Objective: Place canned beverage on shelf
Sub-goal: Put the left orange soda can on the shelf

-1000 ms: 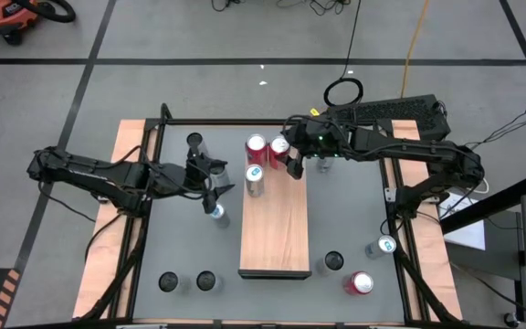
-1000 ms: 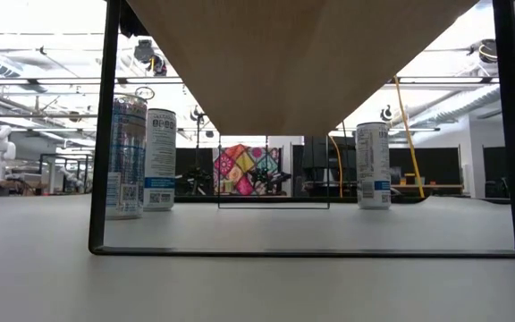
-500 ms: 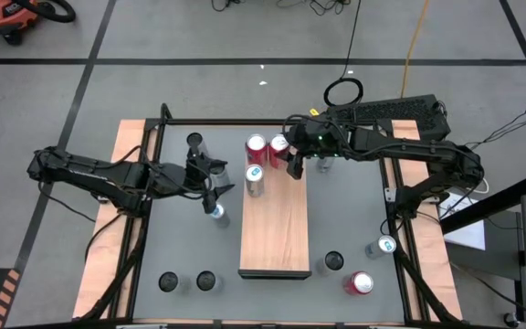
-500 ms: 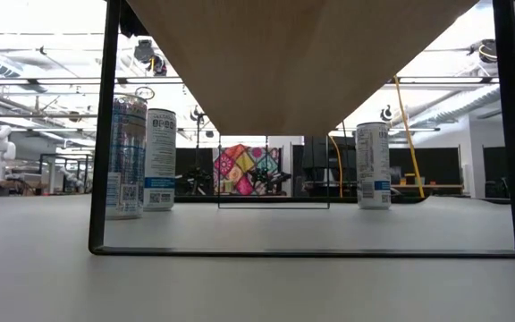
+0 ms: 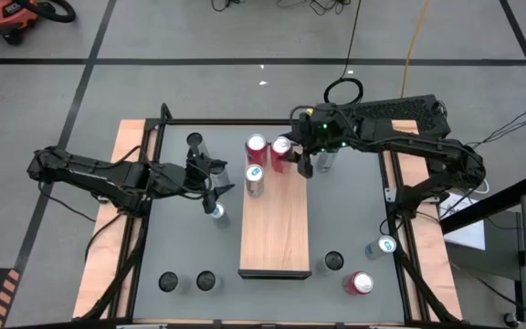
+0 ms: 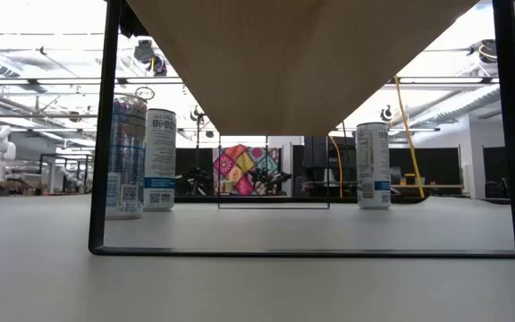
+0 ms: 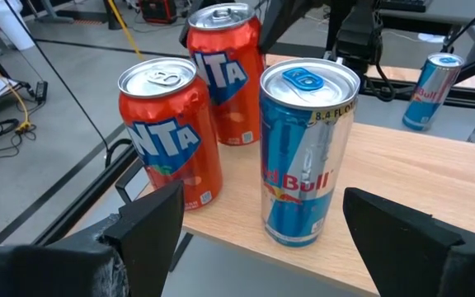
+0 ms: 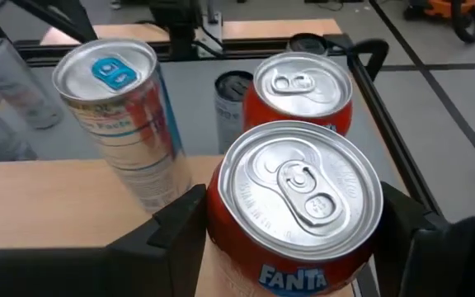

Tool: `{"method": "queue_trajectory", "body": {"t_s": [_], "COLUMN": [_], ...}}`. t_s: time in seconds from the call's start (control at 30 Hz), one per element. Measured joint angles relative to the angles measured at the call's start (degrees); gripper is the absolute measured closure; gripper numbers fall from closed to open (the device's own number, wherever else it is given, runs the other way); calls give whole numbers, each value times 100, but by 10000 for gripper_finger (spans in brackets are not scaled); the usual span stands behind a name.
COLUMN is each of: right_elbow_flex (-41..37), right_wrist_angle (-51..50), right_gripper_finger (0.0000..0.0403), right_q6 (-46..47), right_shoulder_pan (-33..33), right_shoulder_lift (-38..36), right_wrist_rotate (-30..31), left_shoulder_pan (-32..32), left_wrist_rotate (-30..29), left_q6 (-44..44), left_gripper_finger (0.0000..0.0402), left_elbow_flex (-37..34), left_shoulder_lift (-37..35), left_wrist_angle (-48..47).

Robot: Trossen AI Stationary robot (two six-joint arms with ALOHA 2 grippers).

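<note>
High view, table (image 5: pixel 345 228): grey top filling the frame's middle, both arms reaching in from the sides.
Shelf (image 5: pixel 275 224): long wood-grain board, centre of the frame, running from upper middle toward the bottom; three cans stand at its upper end.
Right gripper (image 5: pixel 292 157): just above centre, at the shelf's upper right corner; right wrist view shows its fingers (image 8: pixel 171 227) on either side of an orange Fanta can (image 5: pixel 281 149), pressed against its sides.
Left gripper (image 5: pixel 224 181): left of centre, just beside the shelf's left edge; jaws spread wide, holding nothing.
Second Fanta can (image 5: pixel 256 147): upper left of the shelf, beside the gripped one.
Red Bull can (image 5: pixel 255 177): just below those two, upright on the shelf.
Loose cans: several along the table's lower edge and right side.
</note>
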Motion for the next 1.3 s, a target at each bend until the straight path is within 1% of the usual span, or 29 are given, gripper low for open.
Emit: {"method": "queue_trajectory", "body": {"t_s": [0.17,0.3,0.53,0.63,0.83,1.13,1.3], "right_elbow_flex": [-2,0,-2,0,-2,13,13], "right_wrist_angle": [-79,-74,-105,-103,-67,47,83], "right_gripper_finger": [198,198,197,195,194,193,184], "right_q6": [-572,-987,-1545,-1938,-2338,-2566,-2383], "right_shoulder_pan": [-71,-150,-365,-486,-712,-751,-784], "right_shoulder_lift": [4,4,61,139,328,560,575], "right_wrist_rotate": [-71,-634,-1280,-1589,-2209,-2259,-2259], "left_shoulder_pan": [0,0,0,0,0,0,1], "left_wrist_rotate": [0,0,2,2,57,70,74], "left_q6": [-3,-2,-2,-4,-6,0,1], "left_gripper_finger": [73,73,73,73,73,73,73], "left_elbow_flex": [0,0,0,0,0,0,0], "left_shoulder_lift": [0,0,0,0,0,0,0], "left_wrist_angle": [2,2,4,4,6,3,0]}}
